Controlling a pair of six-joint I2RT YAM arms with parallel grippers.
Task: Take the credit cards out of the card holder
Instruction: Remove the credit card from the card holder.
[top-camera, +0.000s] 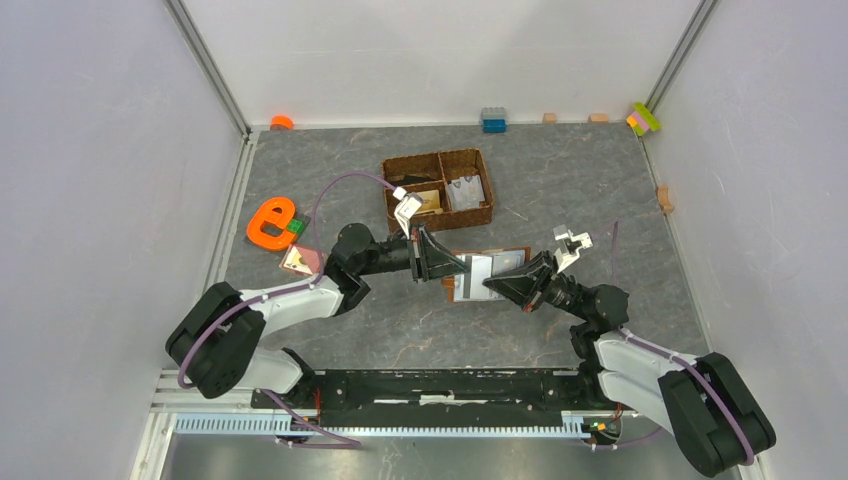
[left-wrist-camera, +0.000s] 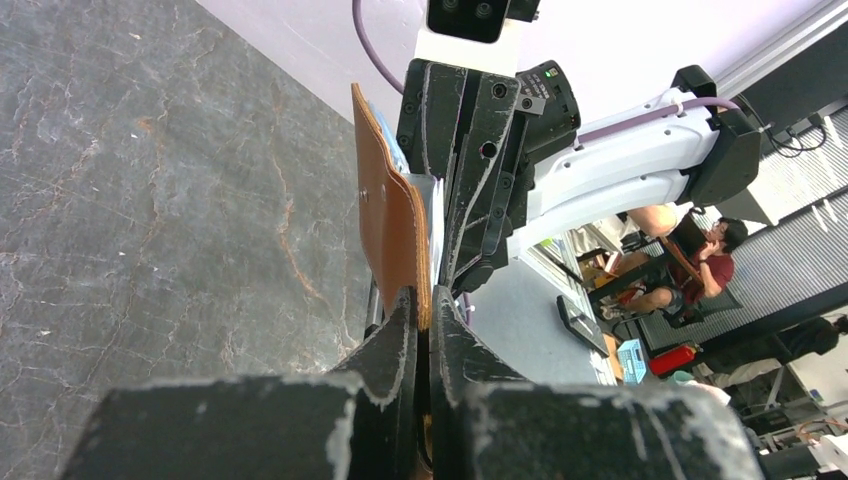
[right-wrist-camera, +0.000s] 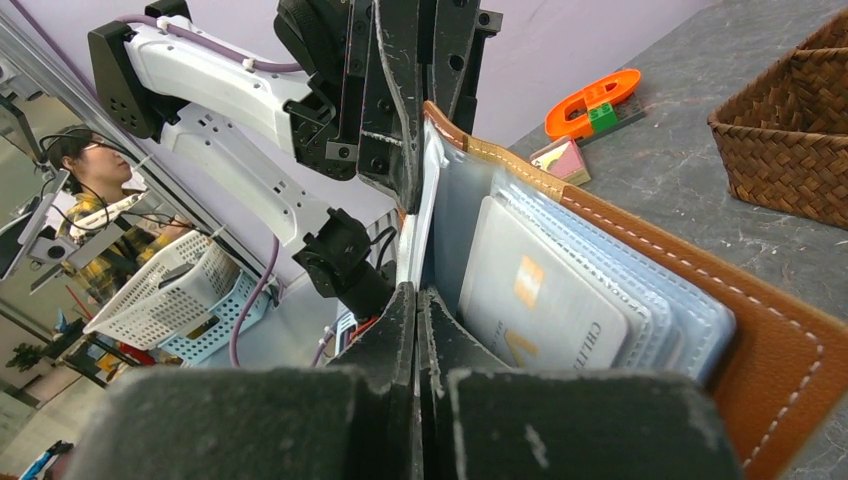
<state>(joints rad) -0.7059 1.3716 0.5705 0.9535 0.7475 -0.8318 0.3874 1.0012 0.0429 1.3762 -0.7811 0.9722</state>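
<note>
The card holder (top-camera: 500, 268) is a brown wallet held open above the table between both grippers. My left gripper (top-camera: 447, 263) is shut on its left brown flap (left-wrist-camera: 393, 222), the fingertips (left-wrist-camera: 404, 312) pinching the flap's edge. My right gripper (top-camera: 497, 284) is shut on a thin pale credit card (right-wrist-camera: 413, 232) seen edge-on, standing up from the pale grey-blue pockets (right-wrist-camera: 640, 300). Another grey-white card (right-wrist-camera: 530, 300) sits in a pocket beside my right fingers (right-wrist-camera: 440, 340). A gold-tan card (top-camera: 432, 201) and a grey-white card (top-camera: 466, 192) lie in the woven basket.
The brown woven basket (top-camera: 395, 208) stands just behind the wallet, and shows in the right wrist view (right-wrist-camera: 790, 150). An orange letter e (top-camera: 270, 222) and a pink card-like piece (top-camera: 301, 260) lie at the left. Small blocks (top-camera: 493, 120) line the back wall.
</note>
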